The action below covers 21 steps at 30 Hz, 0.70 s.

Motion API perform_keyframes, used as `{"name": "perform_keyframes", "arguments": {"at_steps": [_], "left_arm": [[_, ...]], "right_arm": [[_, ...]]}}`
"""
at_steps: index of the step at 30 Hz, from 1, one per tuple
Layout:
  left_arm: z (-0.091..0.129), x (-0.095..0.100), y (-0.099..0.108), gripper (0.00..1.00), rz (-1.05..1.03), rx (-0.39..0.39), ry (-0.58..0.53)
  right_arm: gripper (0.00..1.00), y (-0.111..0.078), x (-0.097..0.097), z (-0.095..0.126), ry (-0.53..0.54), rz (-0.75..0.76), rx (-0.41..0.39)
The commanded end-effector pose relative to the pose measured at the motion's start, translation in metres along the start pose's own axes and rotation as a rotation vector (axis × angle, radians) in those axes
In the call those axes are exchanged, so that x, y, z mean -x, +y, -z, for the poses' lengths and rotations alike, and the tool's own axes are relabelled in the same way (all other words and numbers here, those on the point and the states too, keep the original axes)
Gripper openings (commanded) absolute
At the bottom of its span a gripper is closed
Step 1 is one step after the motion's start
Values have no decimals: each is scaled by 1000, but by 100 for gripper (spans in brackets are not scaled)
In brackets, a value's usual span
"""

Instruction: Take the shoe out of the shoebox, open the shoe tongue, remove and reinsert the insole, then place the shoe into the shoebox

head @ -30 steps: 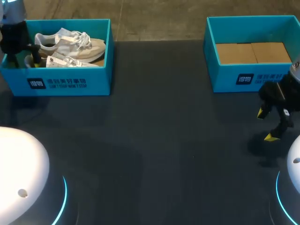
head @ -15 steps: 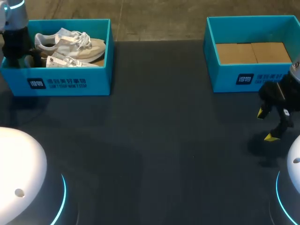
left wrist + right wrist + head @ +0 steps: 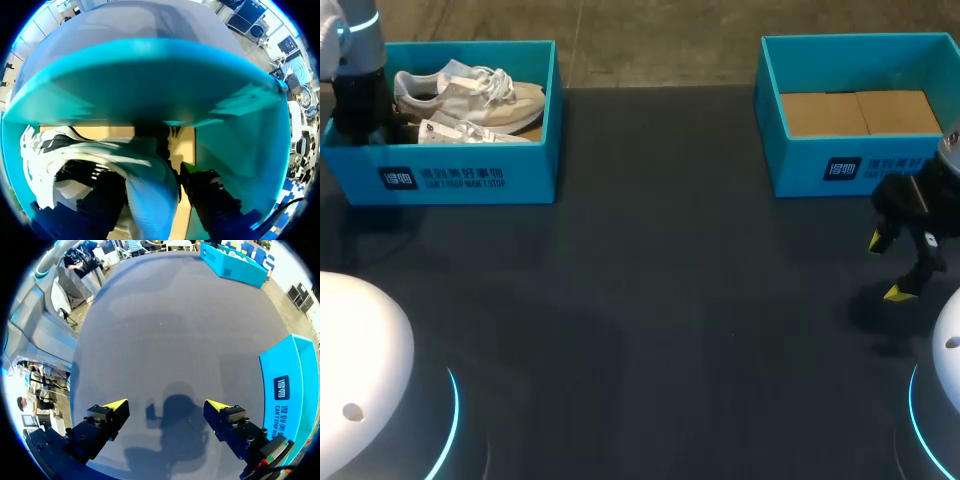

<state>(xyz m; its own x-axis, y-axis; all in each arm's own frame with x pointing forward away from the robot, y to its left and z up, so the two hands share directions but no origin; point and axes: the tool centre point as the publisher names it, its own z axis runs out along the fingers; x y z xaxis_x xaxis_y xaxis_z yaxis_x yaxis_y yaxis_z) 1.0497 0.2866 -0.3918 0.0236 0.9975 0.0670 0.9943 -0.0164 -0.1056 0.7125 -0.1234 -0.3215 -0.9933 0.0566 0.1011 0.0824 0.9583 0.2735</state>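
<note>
Two white and beige shoes lie in the teal left shoebox (image 3: 470, 175) at the table's back left. My left gripper (image 3: 375, 122) is down inside that box at its left end. In the left wrist view the left gripper (image 3: 152, 174) has the heel of one shoe (image 3: 150, 205) between its fingers, which are still closing on it. The second shoe (image 3: 45, 150) lies beside it with its laces showing. The box wall (image 3: 150, 80) stands close ahead. My right gripper (image 3: 892, 268) hangs open over bare table at the right, nothing between its fingers (image 3: 165, 407).
A second teal shoebox (image 3: 860, 165) with a bare cardboard floor stands at the back right, just behind the right gripper; its wall (image 3: 290, 390) shows beside that gripper. Dark table lies between the two boxes and toward the front.
The left arm has shifted lower into the left shoebox, and its fingers have drawn in on the shoe's heel. The right arm has kept still.
</note>
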Motion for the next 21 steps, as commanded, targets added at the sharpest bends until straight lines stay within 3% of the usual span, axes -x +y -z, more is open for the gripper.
{"name": "perform_keyframes", "arguments": {"at_steps": [1,4,6,7,21], "left_arm": [[-3,-1,2,49,0,-4,4],[-4,-1,2,40,2,-1,14],[-4,-1,2,7,2,0,15],[-4,-1,2,0,1,1,16],[5,-4,3,0,4,18,32]], "right_arm": [[100,0,-1,0,-1,-1,-3],[100,0,-1,0,-1,-1,-3],[100,0,-1,0,-1,-1,-3],[100,0,-1,0,-1,-1,-3],[100,0,-1,0,-1,-1,-3]]}}
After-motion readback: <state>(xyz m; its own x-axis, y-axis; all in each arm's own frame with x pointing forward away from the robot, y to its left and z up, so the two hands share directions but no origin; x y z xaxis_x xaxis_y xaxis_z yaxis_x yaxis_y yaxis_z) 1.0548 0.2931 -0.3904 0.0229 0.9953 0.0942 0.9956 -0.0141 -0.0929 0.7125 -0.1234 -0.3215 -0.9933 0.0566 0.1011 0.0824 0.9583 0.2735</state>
